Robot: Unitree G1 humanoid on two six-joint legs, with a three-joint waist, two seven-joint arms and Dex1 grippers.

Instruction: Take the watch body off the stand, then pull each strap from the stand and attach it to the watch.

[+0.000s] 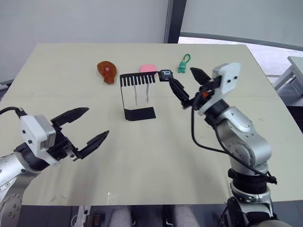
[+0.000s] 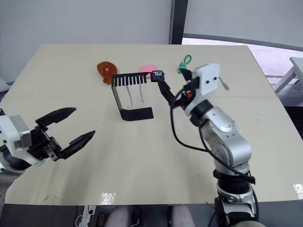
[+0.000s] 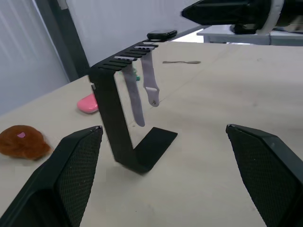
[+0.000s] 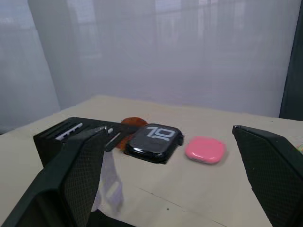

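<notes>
1. Watch body [image 4: 154, 138] was seen resting on the right end of the stand [image 1: 137, 94], which stood toward the far edge of the worktop [image 1: 156, 156], about midway along it; both straps [image 3: 142, 85] were hung from the slotted top.
2. The right gripper [image 1: 188, 84] was held released just beside the watch body, with both fingers still short of it and nothing yet grasped. The left gripper [image 1: 85, 125] was held released above the near left part of the worktop, well apart from the stand.
3. It was judged that the stand could be tipped or dragged if the jaws were closed on the bracket along with the case, since the stand looked thin and light.
4. It was judged that the case could be dropped if only its rounded edge were pinched.
5. The digits on the screen were shown clearly in the right wrist view, as was the pink object [image 4: 204, 150] behind the case.
6. The straps' lengths and a grey spatula [image 3: 182, 62] farther off were shown in the left wrist view, while a brown object [image 1: 107, 71] and a green keychain [image 1: 182, 65] near the far edge were shown in the head views.
</notes>
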